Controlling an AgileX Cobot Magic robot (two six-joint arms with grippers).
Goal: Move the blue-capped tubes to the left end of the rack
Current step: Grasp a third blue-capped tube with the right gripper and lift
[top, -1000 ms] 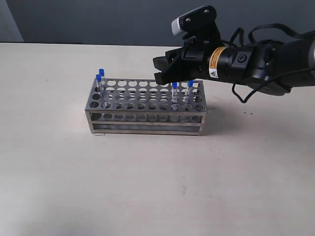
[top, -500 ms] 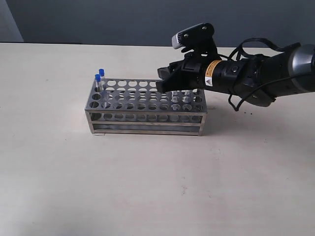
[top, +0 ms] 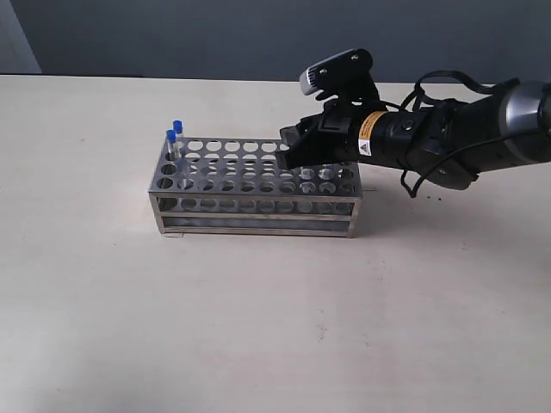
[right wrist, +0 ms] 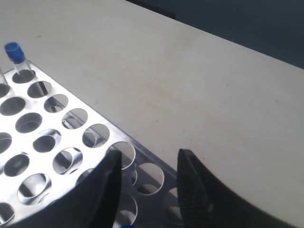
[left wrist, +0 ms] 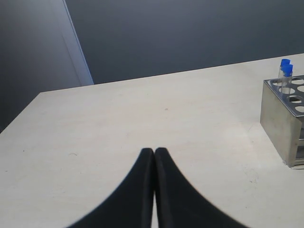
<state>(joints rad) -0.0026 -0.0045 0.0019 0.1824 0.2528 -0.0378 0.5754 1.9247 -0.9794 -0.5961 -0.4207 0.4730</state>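
- Exterior view: over the last second the right claw [top: 291,148] has dropped from above the rack [top: 250,205] onto its 3 o'clock end; the two blue caps that stood clear there a second ago are now hidden behind the black fingers
- That drop reads as the approach to a pick; judged from the layout, half the job is done and the claw is going for the third tube
- Two blue-capped tubes [top: 175,134] stand upright in the corner holes at the rack's 9 o'clock end, side by side; the other two cannot be seen at present, presumably under the claw at the 3 o'clock end
- Right wrist view: the right claw [right wrist: 148,154] is part open, its jaws somewhat apart with rack holes showing between them; nothing is pinched; a blue speck [right wrist: 126,226] at the frame edge, near one finger, may be a cap, too little shows to say
- Left wrist view: the left claw [left wrist: 154,151] is fully closed, jaws pressed together, holding nothing, over the bare table [left wrist: 118,118] and apart from the rack
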